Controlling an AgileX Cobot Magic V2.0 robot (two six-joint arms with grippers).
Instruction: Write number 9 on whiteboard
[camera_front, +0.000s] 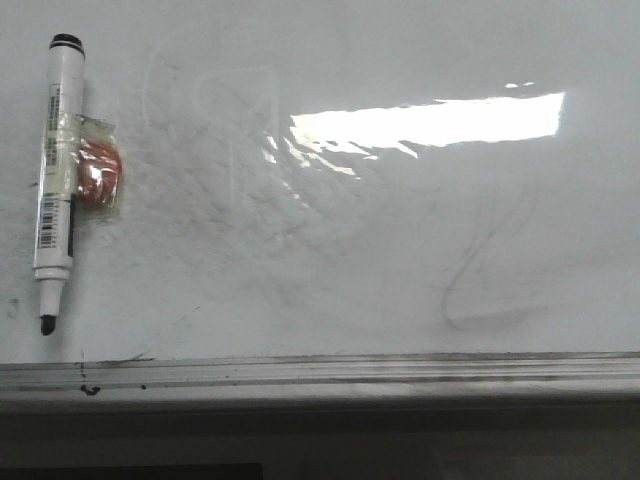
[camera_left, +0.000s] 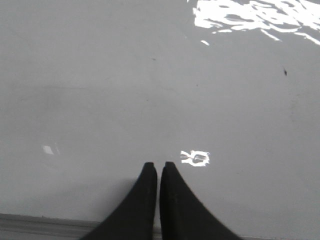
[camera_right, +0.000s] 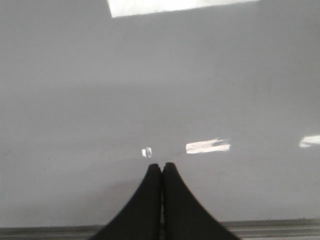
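Both left gripper (camera_left: 158, 167) and right gripper (camera_right: 162, 167) closed, empty; risk fumbling uncapped marker (camera_front: 56, 180) left of whiteboard (camera_front: 400, 260) glare, smearing ink.

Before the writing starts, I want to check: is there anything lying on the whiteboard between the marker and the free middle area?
Nothing visible does. The marker lies uncapped at the whiteboard's left side with an orange item taped to it; only erased smudges mark the middle.

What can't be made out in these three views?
- Front view: neither arm is in frame; glare washes out part of the whiteboard.
- Marker: label print too small to read; the orange thing taped to it is blurred by its plastic wrap.
- Wrist views: left claw and right claw fingertips together; the arms behind are cut off by the edge.
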